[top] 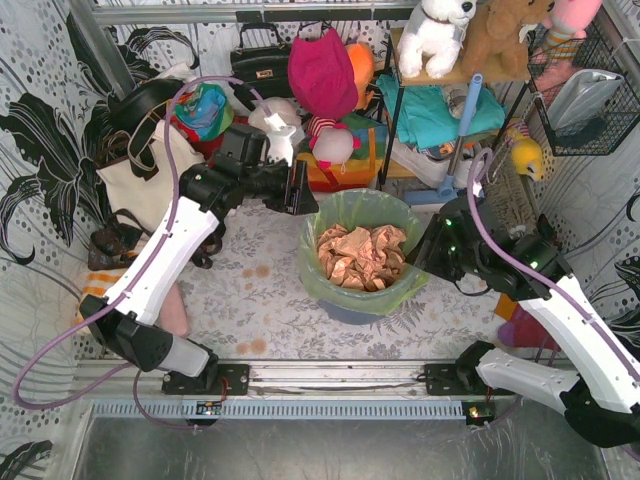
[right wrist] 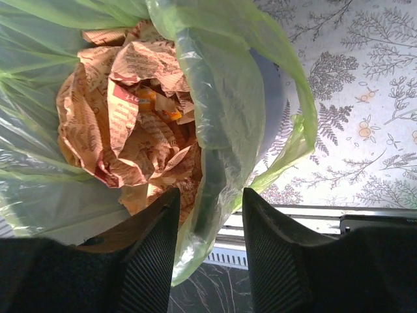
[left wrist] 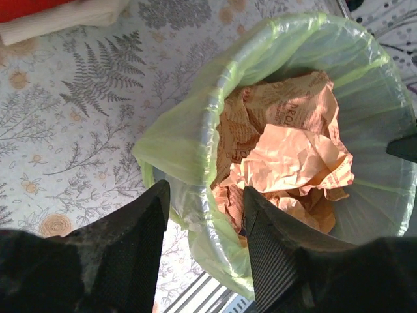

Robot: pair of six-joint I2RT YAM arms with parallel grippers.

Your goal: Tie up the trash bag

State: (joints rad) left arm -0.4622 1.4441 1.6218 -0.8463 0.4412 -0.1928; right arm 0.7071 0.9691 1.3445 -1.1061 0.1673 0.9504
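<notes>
Placement, top view: the trash bag (top: 345, 205) lined the bin (top: 352, 310) at the middle of the worktop (top: 250, 290), with crumpled paper (top: 360, 255) inside. The left hand (top: 300, 190) stood at its ten o'clock rim and the right hand (top: 430, 245) at three o'clock.

Left wrist view: the left hand (left wrist: 207, 194) was part-open, its jaws either side of the film-covered rim, gripping nothing.

Right wrist view: the right hand (right wrist: 212, 195) was also part-open, with a loose fold of film between the jaws, unclamped.

Judgement: each hand should pinch film only, clear of the hard bin rim. Both should then lift evenly, leaving slack to cross and knot.
</notes>
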